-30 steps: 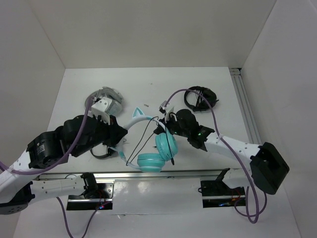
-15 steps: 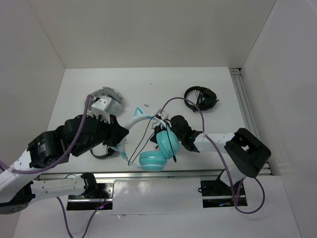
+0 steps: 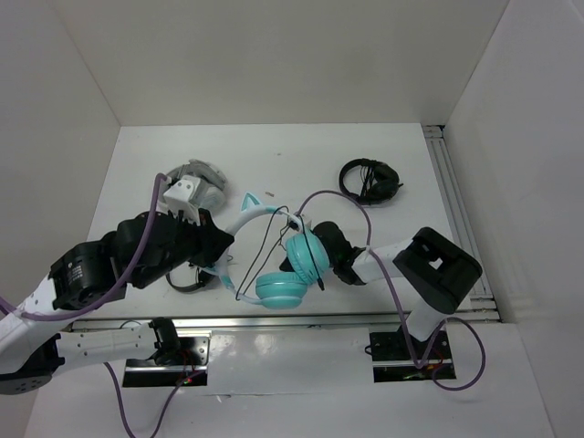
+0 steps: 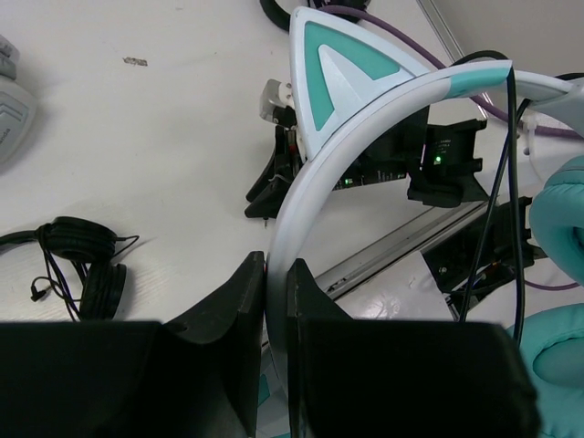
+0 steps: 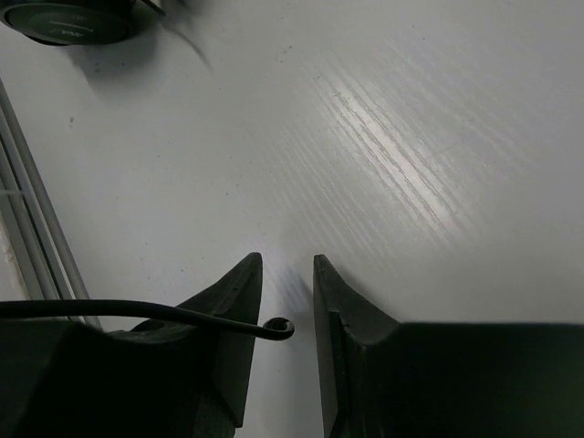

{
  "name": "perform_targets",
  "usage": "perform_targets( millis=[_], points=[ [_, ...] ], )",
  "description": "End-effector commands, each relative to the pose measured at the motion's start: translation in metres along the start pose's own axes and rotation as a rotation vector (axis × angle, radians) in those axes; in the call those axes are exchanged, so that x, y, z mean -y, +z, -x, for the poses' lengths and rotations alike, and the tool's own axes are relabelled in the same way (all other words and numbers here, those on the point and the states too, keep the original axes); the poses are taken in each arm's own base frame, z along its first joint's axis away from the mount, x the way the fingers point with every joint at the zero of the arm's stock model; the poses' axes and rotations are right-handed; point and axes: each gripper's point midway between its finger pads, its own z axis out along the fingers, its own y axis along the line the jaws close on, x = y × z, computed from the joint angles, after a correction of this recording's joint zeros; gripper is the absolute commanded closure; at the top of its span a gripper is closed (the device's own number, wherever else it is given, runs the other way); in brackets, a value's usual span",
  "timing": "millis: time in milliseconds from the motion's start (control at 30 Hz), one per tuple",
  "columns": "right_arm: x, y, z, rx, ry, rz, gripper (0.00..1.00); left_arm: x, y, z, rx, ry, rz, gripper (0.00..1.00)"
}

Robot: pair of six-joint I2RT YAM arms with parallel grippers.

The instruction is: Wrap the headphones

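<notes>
The teal headphones (image 3: 306, 255) hang above the near middle of the table, cat-ear headband (image 3: 248, 217) toward the left. My left gripper (image 3: 224, 246) is shut on the white headband (image 4: 365, 91); its jaws (image 4: 276, 265) pinch the band. The thin black cable (image 3: 265, 242) loops between band and earcups and also hangs at the right of the left wrist view (image 4: 497, 182). My right gripper (image 3: 294, 228) is low over the table, below the far earcup. In the right wrist view its jaws (image 5: 286, 265) stand a narrow gap apart, and the cable (image 5: 137, 310) lies across the left finger, curled end in the gap.
Smaller black headphones (image 3: 370, 180) lie far right. Grey-white folded headphones (image 3: 203, 182) lie far left beside my left arm. A metal rail (image 3: 452, 192) runs along the right edge. A dark loop (image 3: 187, 281) lies under the left arm.
My right gripper moved down and slightly nearer, below the far earcup, its arm folding in tight. The earcups shifted slightly. The left gripper kept its hold on the headband.
</notes>
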Motion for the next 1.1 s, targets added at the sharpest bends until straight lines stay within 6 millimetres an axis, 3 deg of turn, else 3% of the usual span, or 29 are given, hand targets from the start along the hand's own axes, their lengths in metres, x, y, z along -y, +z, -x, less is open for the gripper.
perform_targets(
  millis=[0,267,333,367,433,667,833,900,1067],
  points=[
    [-0.004,0.006,0.009,0.061,0.013,0.039,0.64,0.017,-0.019,0.045,0.156,-0.129,-0.079,1.0],
    [-0.006,0.009,-0.012,0.01,0.043,0.054,0.66,0.005,-0.023,0.048,0.179,-0.139,-0.023,1.0],
    [-0.006,0.007,-0.01,0.013,0.042,0.045,0.72,0.003,-0.023,0.049,0.184,-0.14,-0.014,1.0],
    [-0.006,0.007,-0.01,0.014,0.042,0.045,0.85,0.0,-0.022,0.048,0.183,-0.136,0.001,1.0],
    [-0.003,0.007,-0.016,-0.006,0.051,0.03,0.94,-0.006,-0.025,0.05,0.198,-0.15,0.025,1.0],
    [-0.002,0.003,-0.017,-0.004,0.054,-0.053,1.0,-0.027,-0.026,0.046,0.212,-0.233,0.137,1.0],
    [-0.022,-0.014,-0.008,0.025,0.046,-0.193,1.0,-0.061,-0.024,0.04,0.259,-0.354,0.346,1.0],
    [-0.043,-0.022,-0.001,0.064,0.022,-0.21,1.0,-0.072,-0.027,0.038,0.279,-0.417,0.408,1.0],
    [-0.084,-0.047,-0.006,0.1,0.006,-0.232,1.0,-0.103,-0.03,0.037,0.361,-0.501,0.611,1.0]
  ],
)
